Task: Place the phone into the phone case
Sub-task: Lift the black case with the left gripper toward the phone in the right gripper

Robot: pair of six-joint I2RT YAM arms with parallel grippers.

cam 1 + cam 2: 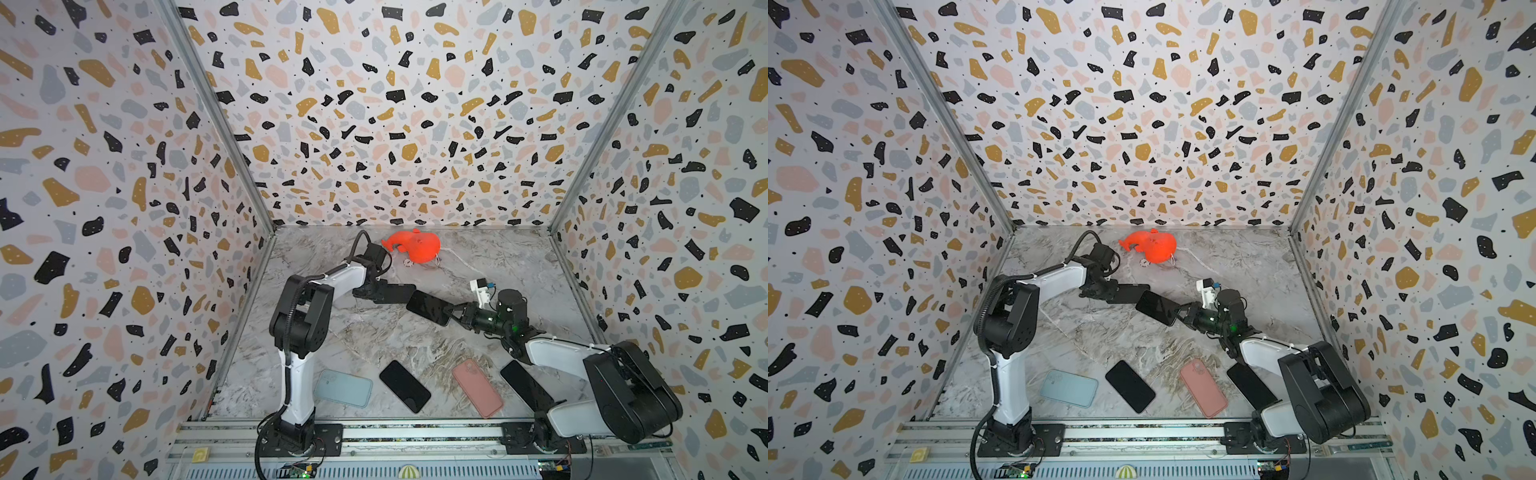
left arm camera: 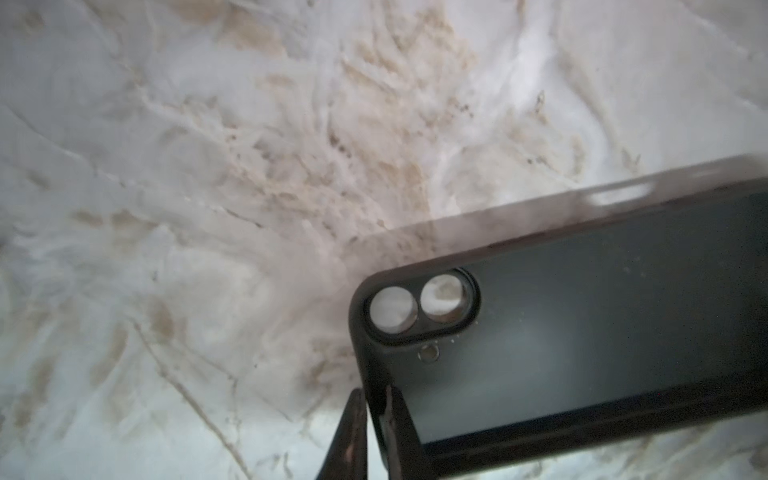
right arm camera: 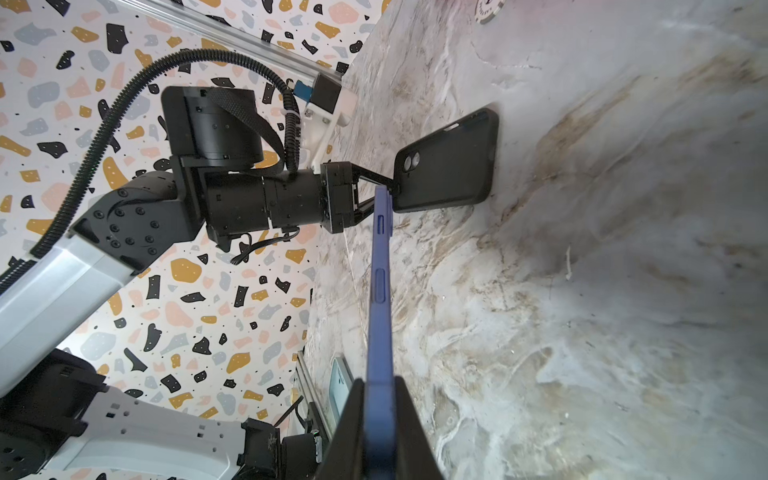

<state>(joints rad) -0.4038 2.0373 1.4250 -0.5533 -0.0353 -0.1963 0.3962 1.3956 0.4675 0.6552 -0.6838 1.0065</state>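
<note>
No word, brand or number could be read anywhere. A small round disc [image 3: 489,8] on the marble tabletop [image 3: 602,311] carried rim lettering too blurred to make out. A yellow tile [image 1: 200,455] on the front rail [image 1: 395,434] bore a mark too small to tell.

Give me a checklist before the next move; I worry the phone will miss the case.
1. Left gripper shut on case: ok.
2. Right gripper shut on phone: ok.
3. Case empty: ok, table shows through its lens holes.
4. Phone flat against case: not ok; the right wrist view shows the phone edge-on while the case shows its face.
5. Open side of case towards phone: cannot tell.
</note>
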